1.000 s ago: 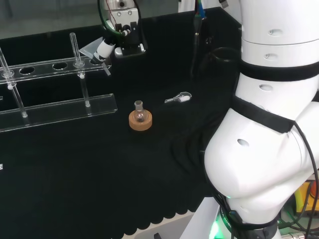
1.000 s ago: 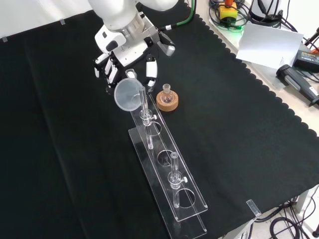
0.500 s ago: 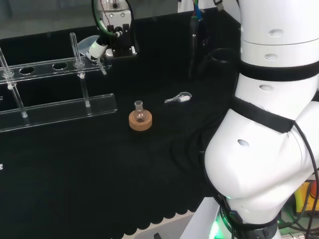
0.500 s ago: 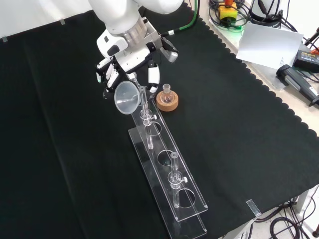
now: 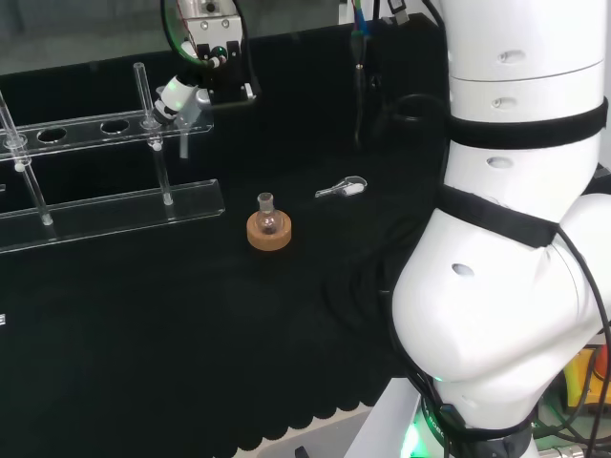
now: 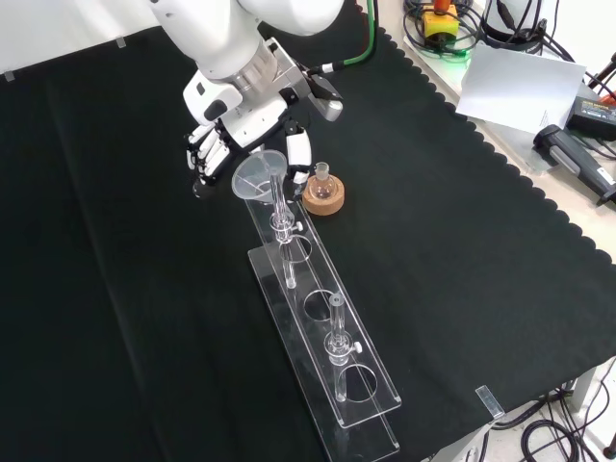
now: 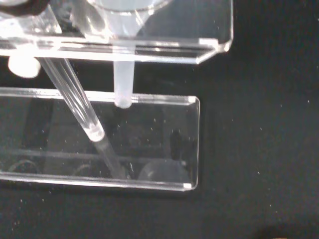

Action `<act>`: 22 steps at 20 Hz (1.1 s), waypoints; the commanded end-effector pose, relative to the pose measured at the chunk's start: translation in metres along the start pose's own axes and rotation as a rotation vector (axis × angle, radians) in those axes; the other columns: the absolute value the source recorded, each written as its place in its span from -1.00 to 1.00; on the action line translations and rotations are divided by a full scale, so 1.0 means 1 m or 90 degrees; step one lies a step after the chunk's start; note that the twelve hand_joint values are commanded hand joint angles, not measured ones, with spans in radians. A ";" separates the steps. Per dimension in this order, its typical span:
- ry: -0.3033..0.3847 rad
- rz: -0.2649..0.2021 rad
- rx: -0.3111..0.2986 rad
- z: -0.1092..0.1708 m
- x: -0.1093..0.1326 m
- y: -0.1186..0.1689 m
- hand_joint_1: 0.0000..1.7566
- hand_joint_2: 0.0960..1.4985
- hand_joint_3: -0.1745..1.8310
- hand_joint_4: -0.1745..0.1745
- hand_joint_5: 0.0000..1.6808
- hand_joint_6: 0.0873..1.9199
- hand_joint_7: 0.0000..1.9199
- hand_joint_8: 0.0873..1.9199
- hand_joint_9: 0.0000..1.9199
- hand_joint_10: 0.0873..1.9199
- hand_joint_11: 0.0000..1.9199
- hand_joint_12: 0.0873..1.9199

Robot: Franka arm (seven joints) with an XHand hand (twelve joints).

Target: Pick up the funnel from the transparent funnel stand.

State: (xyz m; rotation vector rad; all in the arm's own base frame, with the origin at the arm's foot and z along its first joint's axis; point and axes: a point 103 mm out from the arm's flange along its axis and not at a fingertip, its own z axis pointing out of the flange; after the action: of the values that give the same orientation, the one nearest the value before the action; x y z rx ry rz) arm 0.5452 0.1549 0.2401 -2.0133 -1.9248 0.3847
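The funnel (image 6: 260,175) sits at the end of the clear stand (image 6: 322,322) nearest the robot hand (image 6: 223,144), its wide mouth above the stand's upper rail and its narrow stem (image 7: 123,85) reaching down through the rail toward the base plate, as the wrist view shows. In the front view the robot hand is at the funnel, fingers (image 6: 202,154) curled on one side of the cone and another (image 6: 297,151) on the other, so it looks closed around the funnel just under the rim. The funnel appears to be thin clear plastic, so probably very light, stiff but slick, and easy to tip; the cone below the rim seems the best place to hold, lifting straight up so the stem clears the rail and the upright rod (image 6: 276,200) beside it. Just beside the stand's end stands a small flask (image 6: 322,180) on a cork ring (image 6: 323,198)
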 end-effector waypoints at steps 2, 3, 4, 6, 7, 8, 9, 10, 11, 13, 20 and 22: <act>-0.003 0.004 0.009 0.001 -0.006 0.001 -0.32 -0.36 -0.34 -0.29 -0.65 -1.00 -0.41 -0.49 -0.66 -0.32 -1.00 -0.24; -0.001 0.004 0.008 0.001 -0.008 0.000 -0.32 -0.36 -0.34 -0.29 -0.64 -1.00 -0.39 -0.50 -0.64 -0.32 -1.00 -0.24; 0.001 0.004 0.007 0.001 -0.008 0.000 -0.32 -0.35 -0.34 -0.29 -0.63 -1.00 -0.36 -0.51 -0.63 -0.33 -1.00 -0.24; 0.006 0.005 0.002 0.000 -0.010 -0.001 -0.31 -0.35 -0.35 -0.29 -0.61 -1.00 -0.30 -0.53 -0.59 -0.35 -1.00 -0.24; 0.006 0.006 -0.002 0.000 -0.010 -0.001 -0.30 -0.35 -0.35 -0.30 -0.59 -1.00 -0.25 -0.54 -0.57 -0.37 -1.00 -0.23; 0.010 0.006 -0.005 -0.001 -0.011 -0.001 -0.29 -0.34 -0.35 -0.31 -0.56 -1.00 -0.19 -0.56 -0.53 -0.39 -1.00 -0.22; 0.014 0.008 -0.008 0.000 -0.010 -0.001 -0.28 -0.34 -0.34 -0.32 -0.54 -1.00 -0.13 -0.56 -0.49 -0.40 -1.00 -0.21; 0.023 0.009 -0.014 -0.001 -0.011 -0.002 -0.26 -0.33 -0.34 -0.34 -0.51 -1.00 -0.07 -0.56 -0.46 -0.42 -1.00 -0.20; 0.029 0.010 -0.018 -0.001 -0.012 -0.002 -0.25 -0.33 -0.34 -0.34 -0.48 -1.00 -0.03 -0.56 -0.42 -0.45 -1.00 -0.18; 0.039 0.011 -0.030 -0.002 -0.013 -0.003 -0.23 -0.33 -0.33 -0.35 -0.44 -1.00 0.04 -0.56 -0.36 -0.49 -1.00 -0.15; 0.100 0.020 -0.092 -0.007 -0.015 -0.007 -0.11 -0.33 -0.30 -0.31 -0.30 -1.00 0.16 -0.51 -0.20 -0.61 -1.00 0.00; 0.118 0.021 -0.105 -0.007 -0.015 -0.009 -0.09 -0.33 -0.30 -0.29 -0.27 -1.00 0.18 -0.51 -0.18 -0.62 -1.00 0.03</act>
State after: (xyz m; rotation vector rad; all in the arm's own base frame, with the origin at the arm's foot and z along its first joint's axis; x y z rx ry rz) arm 0.5394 0.1424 0.2424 -2.0695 -1.8873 0.2019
